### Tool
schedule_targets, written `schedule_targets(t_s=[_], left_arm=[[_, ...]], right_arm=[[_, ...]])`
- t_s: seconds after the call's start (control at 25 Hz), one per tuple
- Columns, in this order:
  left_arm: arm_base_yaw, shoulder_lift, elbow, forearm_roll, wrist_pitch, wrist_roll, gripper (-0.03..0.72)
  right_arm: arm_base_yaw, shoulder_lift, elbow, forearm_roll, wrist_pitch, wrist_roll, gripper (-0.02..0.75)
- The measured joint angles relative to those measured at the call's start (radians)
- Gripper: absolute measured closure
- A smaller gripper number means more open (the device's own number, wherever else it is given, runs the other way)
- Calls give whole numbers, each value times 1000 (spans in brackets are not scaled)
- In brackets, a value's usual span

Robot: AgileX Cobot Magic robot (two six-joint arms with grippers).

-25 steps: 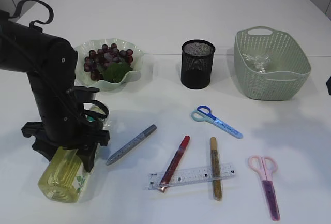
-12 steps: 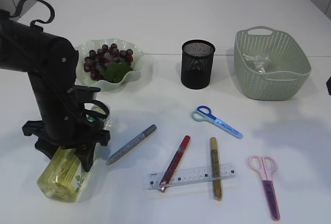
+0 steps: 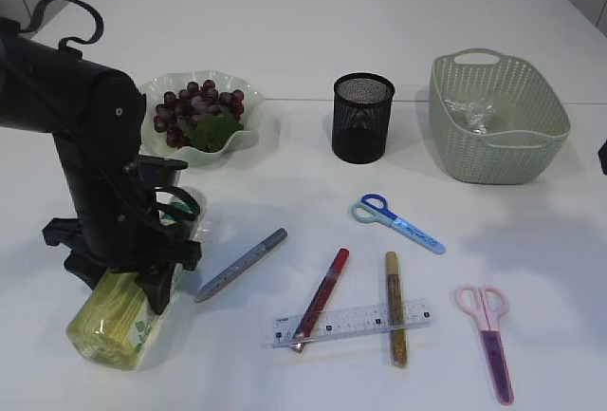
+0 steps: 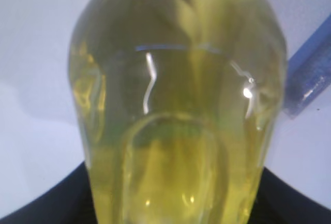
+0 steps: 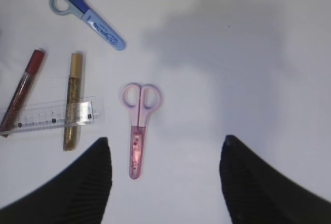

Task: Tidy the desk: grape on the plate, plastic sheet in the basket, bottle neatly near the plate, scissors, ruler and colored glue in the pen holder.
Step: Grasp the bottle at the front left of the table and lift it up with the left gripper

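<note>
left arm bends down steeply, its end effector [image 3: 128, 273] clamped around the lying yellow bottle [image 3: 109, 321]; right end effector [image 5: 165, 175] hangs wide.

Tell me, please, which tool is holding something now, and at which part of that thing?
The left tool appears closed around the body of the yellow bottle, near its lower half. The right tool is open and holds nothing.
</note>
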Motion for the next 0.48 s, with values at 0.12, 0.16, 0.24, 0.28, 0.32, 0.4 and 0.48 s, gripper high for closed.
schedule_targets(t_s=[0.12,0.16,0.24,0.28,0.32,0.4,0.48], left_arm=[[0,-6,0,27,-14,33,261],[0,-8,2,36,-21,42,262],[0,-20,9,49,-36,51,263],[2,-25,10,54,-41,53,263],[2,-38,10,56,-46,53,263],[2,-65,12,63,-60,55,263],[2,-92,12,74,-73,57,263]], right_arm=[[0,0,0,0,0,0,225],[0,0,0,0,0,0,225],[0,0,0,0,0,0,225],[0,0,0,0,0,0,225],[0,0,0,0,0,0,225],[0,0,0,0,0,0,225],[0,0,0,0,2,0,225]])
